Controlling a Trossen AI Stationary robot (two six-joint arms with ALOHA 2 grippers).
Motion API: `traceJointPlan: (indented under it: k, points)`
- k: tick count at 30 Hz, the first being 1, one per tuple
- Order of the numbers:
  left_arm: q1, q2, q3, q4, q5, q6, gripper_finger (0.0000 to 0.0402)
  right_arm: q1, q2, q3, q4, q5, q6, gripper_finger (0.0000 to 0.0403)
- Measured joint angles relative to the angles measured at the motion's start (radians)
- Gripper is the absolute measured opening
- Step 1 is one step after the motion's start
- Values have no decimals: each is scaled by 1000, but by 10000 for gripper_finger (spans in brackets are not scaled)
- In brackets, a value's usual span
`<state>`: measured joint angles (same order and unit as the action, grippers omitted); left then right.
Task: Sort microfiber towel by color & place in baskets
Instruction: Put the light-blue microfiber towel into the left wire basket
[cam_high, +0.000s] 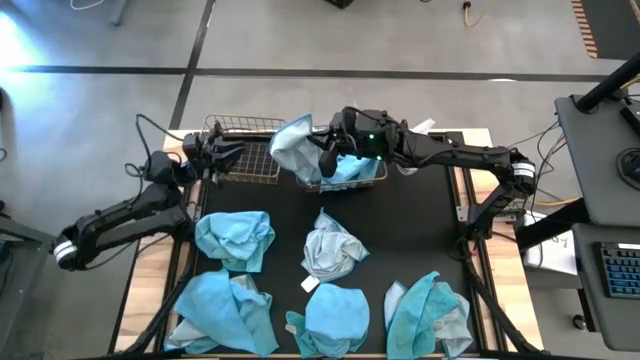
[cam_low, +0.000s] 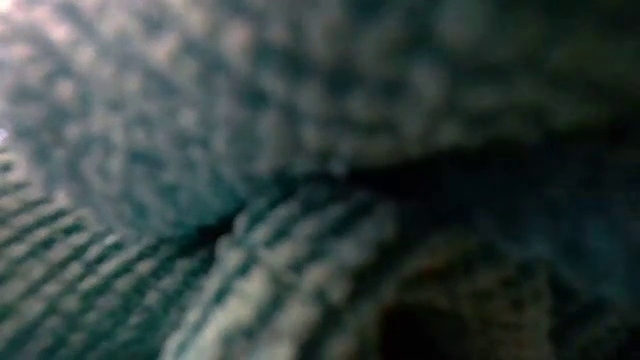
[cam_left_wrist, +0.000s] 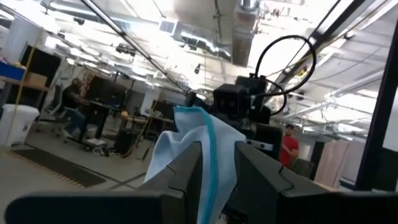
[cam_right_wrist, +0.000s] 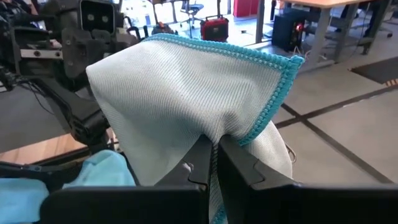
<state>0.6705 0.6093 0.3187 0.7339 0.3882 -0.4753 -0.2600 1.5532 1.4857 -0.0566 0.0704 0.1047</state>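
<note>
My right gripper (cam_high: 325, 160) is shut on a pale grey-blue towel with a turquoise stitched edge (cam_high: 292, 140), over the left end of the right wire basket (cam_high: 378, 180). A turquoise towel (cam_high: 350, 170) lies in that basket. The left wire basket (cam_high: 250, 150) shows only bare mesh. My left gripper (cam_high: 228, 155) is open and empty at that basket's left end; its wrist view looks past its fingers (cam_left_wrist: 186, 174) at the held towel (cam_left_wrist: 186, 143). Several more towels lie bunched on the black mat. In the low view, blurred cloth (cam_low: 300, 150) fills the picture. My right gripper (cam_right_wrist: 215, 144) pinches a bunched fold of the pale towel between its two fingers, close under the turquoise stitched edge (cam_right_wrist: 258, 127). The fingers come from the table's right side, slanting down. The cloth billows slack around the fingers; whether its lower part rests on the basket, I cannot tell.
On the mat lie turquoise towels (cam_high: 235, 238), (cam_high: 225, 310), (cam_high: 335, 315), a pale grey one (cam_high: 332, 250) in the middle and a turquoise-and-pale heap (cam_high: 430, 315) at the near right. People and desks show in the room beyond.
</note>
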Motion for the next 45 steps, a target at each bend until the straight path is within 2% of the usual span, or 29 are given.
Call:
traceJointPlan:
  k: [5,14,22,36,45]
  points:
    - [-18,90,68,-1,10,22,79,0,-3,0,-1,0,0,13]
    - [-20,219,141,-2,148,-66,79,0,-25,-1,-44,0,0,13]
    - [-20,312,183,-4,232,-5,79,0,-34,-1,-54,0,0,13]
    - [-23,461,258,-2,235,57,79,0,-34,-1,-69,0,0,13]
    - [-70,530,333,-1,261,74,79,-3,-34,-1,-65,8,-11,13]
